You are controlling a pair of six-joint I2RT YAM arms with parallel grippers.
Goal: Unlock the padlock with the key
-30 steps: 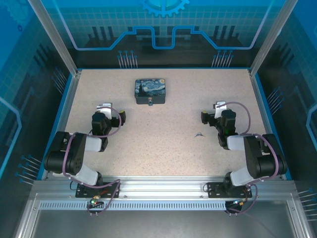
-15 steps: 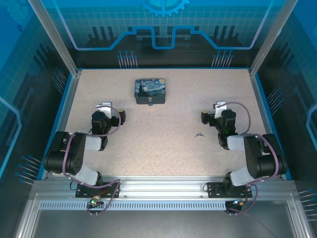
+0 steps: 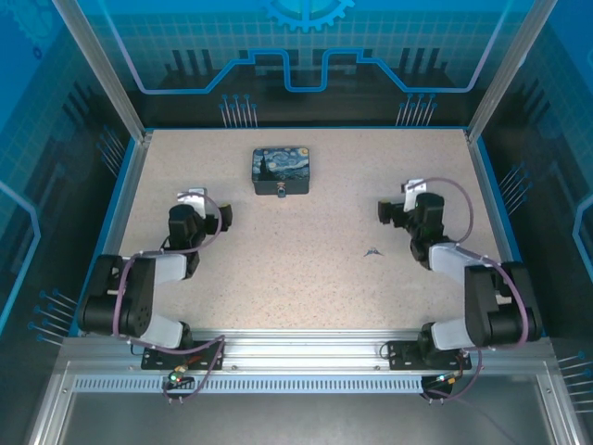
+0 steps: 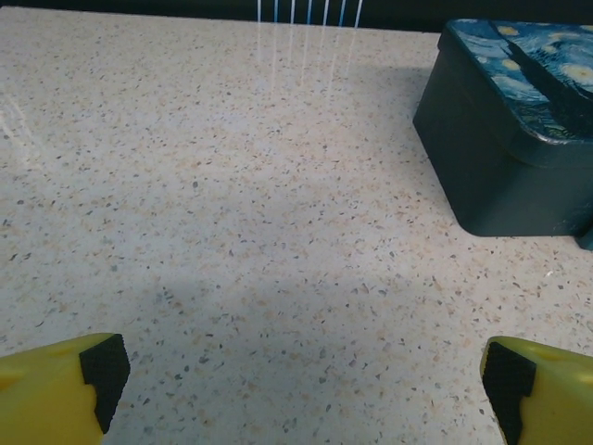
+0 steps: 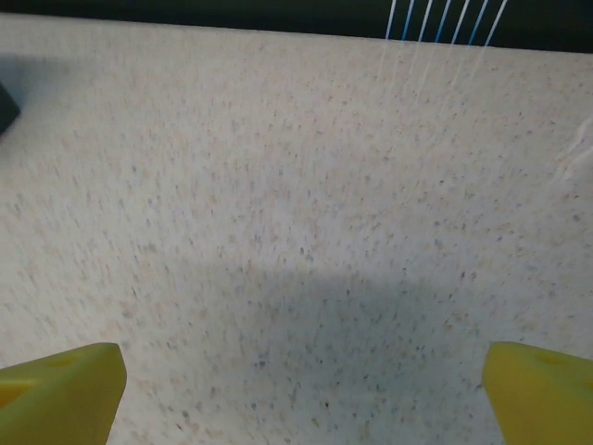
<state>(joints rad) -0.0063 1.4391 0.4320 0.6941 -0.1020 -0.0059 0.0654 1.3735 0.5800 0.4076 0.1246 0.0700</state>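
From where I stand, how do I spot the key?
Start at the speckled beige table, then look to its right half, just left of the right arm. The key lies there alone: a tiny grey winged sliver, far from the dark-blue painted box.

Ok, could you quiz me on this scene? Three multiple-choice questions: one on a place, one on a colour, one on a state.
1. Where is the key?
A) in the right jaws
B) on the bare table, nearer the right arm
C) in the left jaws

2. What colour are the fingertips?
A) red
B) yellow
C) green

3. How do both arms' jaws stand?
A) wide open, empty
B) shut
C) clamped on the key

Answers:
1 B: it lies alone on the table.
2 B: both wrist views show yellow tips.
3 A: the tips sit far apart, with nothing between.
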